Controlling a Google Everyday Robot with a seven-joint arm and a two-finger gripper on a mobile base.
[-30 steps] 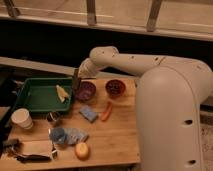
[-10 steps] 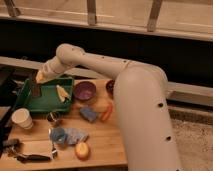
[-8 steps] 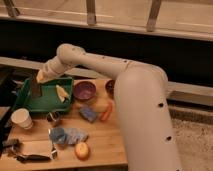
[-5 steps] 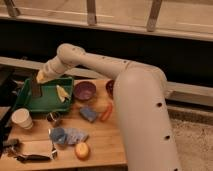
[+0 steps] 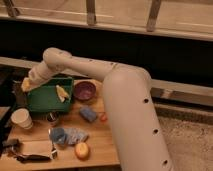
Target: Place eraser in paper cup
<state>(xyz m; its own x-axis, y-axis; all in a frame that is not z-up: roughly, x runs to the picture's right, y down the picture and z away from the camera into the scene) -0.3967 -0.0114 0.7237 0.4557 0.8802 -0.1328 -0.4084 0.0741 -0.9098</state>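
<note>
My gripper (image 5: 24,86) hangs over the left edge of the green tray (image 5: 46,100), at the end of the white arm that reaches in from the right. It is shut on the eraser (image 5: 20,95), and is itself the small dark block that hangs below the yellowish wrist. The white paper cup (image 5: 21,118) stands upright on the wooden table, just below and in front of the gripper, a short gap under the dark block.
A yellow piece (image 5: 62,92) lies in the tray. A purple bowl (image 5: 85,91), blue sponge (image 5: 88,114), metal cup (image 5: 51,118), blue cloth (image 5: 64,135), orange fruit (image 5: 81,150) and dark tool (image 5: 27,156) lie around. My arm's large white body fills the right.
The gripper moved from the tray's right side to its left edge, and in the last half second sank left and down toward the paper cup.
</note>
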